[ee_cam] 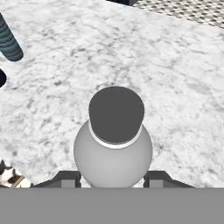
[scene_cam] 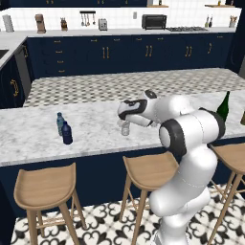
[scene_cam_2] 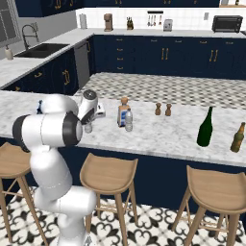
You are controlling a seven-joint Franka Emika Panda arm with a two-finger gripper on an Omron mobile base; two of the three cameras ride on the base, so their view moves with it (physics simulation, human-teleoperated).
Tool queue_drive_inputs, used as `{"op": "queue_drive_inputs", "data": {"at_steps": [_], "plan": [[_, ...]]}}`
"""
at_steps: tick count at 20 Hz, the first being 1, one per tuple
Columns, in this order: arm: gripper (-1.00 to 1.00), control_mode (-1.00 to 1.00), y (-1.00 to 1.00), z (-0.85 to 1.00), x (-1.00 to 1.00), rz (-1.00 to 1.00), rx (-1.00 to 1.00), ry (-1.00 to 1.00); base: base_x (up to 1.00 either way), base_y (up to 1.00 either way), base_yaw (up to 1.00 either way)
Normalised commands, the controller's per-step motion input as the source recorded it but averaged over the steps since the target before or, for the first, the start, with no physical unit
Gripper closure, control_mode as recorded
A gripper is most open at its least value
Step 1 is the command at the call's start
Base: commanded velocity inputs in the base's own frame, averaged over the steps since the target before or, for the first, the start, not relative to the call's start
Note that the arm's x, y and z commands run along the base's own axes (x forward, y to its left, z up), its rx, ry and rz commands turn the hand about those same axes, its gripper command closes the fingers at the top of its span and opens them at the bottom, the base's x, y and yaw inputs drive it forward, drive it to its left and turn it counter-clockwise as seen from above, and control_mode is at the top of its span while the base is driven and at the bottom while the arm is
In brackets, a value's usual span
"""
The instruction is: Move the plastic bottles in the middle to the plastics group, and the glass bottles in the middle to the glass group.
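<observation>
Here, clear bottle [ee_cam: 114, 144] between fingers [ee_cam: 66, 178].

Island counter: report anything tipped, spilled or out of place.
Nothing stands out. The bottles on the counter stand upright with no spill, and the hand is shut on an upright clear plastic bottle.

Both base cameras share the counter [scene_cam: 95, 129]; hand camera looks down, close.

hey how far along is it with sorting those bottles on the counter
Nothing looks delivered yet. In hand: the gripper is shut on one clear plastic bottle, short of the pale-blue bottle and navy bottle. Left: a second clear plastic bottle and the corked glass bottle stand mid-counter, the latter apart from the green wine bottle.
</observation>
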Motion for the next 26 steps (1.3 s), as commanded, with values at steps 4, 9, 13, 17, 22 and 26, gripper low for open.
{"op": "queue_drive_inputs", "data": {"at_steps": [4, 9, 13, 17, 22, 26], "plan": [[1.0, -1.0, 1.0, 0.0, 0.0, 0.22, 0.0, 0.0, 0.0, 0.0, 0.0], [1.0, -1.0, 1.0, 0.0, 0.0, 0.2, 0.0, 0.0, 0.0, 0.0, 0.0], [1.0, -1.0, 0.93, 0.0, 0.09, 0.19, 0.0, 0.0, 0.0, 0.0, 0.0], [1.0, -1.0, 0.62, 0.0, 0.1, 0.14, 0.0, 0.0, 0.0, 0.0, 0.0], [1.0, -1.0, 0.15, 0.0, 0.23, 0.07, 0.0, 0.0, 0.0, 0.0, 0.0], [1.0, -1.0, 0.17, 0.0, 0.46, 0.09, 0.0, 0.0, 0.0, 0.0, 0.0]]}}
